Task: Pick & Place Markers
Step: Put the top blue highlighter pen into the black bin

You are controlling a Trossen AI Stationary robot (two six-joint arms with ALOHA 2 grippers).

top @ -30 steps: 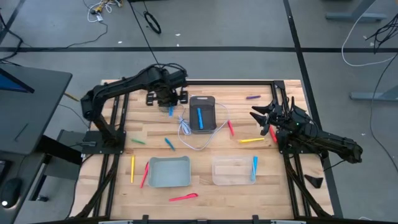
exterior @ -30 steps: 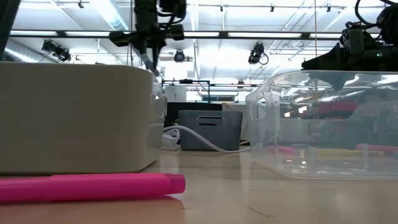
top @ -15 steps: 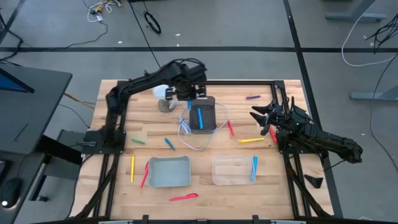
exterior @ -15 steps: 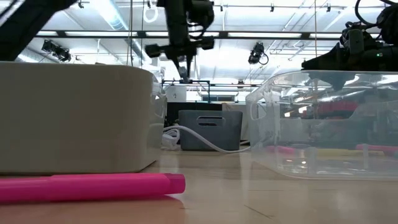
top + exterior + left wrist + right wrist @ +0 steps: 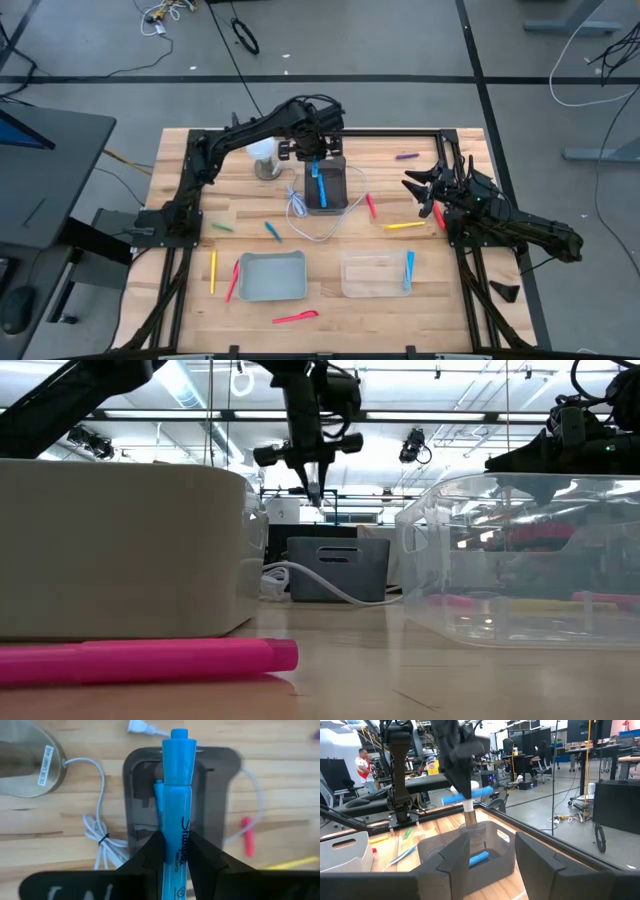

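Markers: one blue marker [image 5: 178, 815] with the script word "Sharpie" is gripped in the left gripper [image 5: 175, 851] jaws, above the dark bin [image 5: 326, 183] holding one other blue marker. A lamp base [image 5: 27, 767] label reads "DESK LAMP". The right gripper [image 5: 420, 190] waits with jaws open above the counter [image 5: 330, 300].

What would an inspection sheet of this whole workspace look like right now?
Surface: wooden table.
Job's things: blue marker in the left pincer, above the dark bin that already holds a blue one; another blue marker lies in the clear bin; the grey bin looks empty; yellow, red, pink, green and purple markers lie loose on the wood.
Clutter: small desk lamp.
Grippers: left pincer shut on the blue marker; right pincer open, waiting at the table's right side.
Cables: white coiled cable beside the dark bin.
Surroundings: people and desks beyond the table.
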